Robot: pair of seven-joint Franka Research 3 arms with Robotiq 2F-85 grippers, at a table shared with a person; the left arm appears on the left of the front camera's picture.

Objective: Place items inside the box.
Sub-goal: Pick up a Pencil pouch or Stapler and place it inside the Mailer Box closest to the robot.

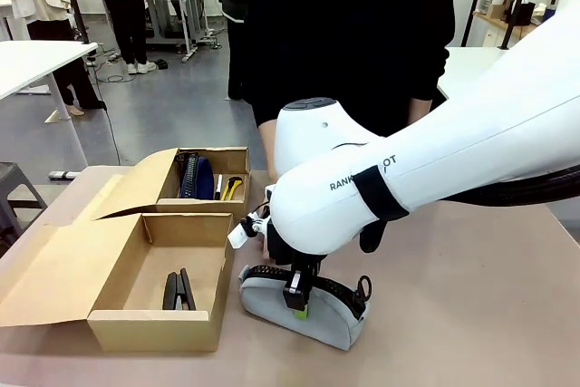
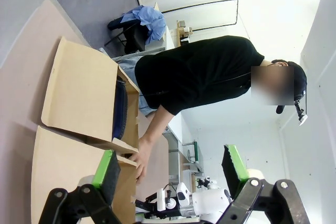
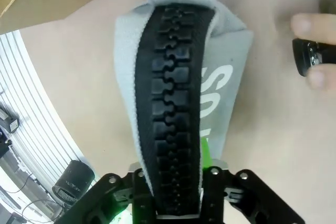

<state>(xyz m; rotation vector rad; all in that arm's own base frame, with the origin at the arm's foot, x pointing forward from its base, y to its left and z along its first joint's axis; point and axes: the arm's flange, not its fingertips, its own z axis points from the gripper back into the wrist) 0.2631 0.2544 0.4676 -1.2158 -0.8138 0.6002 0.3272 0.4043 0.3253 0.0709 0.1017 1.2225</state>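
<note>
The grey zipped fabric pouch (image 1: 317,312) lies on the table just right of the cardboard box (image 1: 154,331). My right gripper (image 1: 296,304) is shut on its black zip ridge from above; the right wrist view shows the pouch (image 3: 223,93) pinched between the fingers of that gripper (image 3: 176,184). A black stapler (image 1: 178,290) lies in the near compartment. The far compartment holds a dark blue pouch (image 1: 201,177), a marker pen (image 1: 218,186) and a yellow-and-black tool (image 1: 232,188). My left gripper (image 2: 170,169) is open in the air with nothing between its green pads, looking over the box (image 2: 79,93).
A person in black (image 1: 344,33) stands at the far side, one hand (image 2: 140,156) resting by the box's edge. Fingers holding a small black thing (image 3: 315,59) lie on the table close to the pouch. The box's flaps (image 1: 54,269) spread out to the left.
</note>
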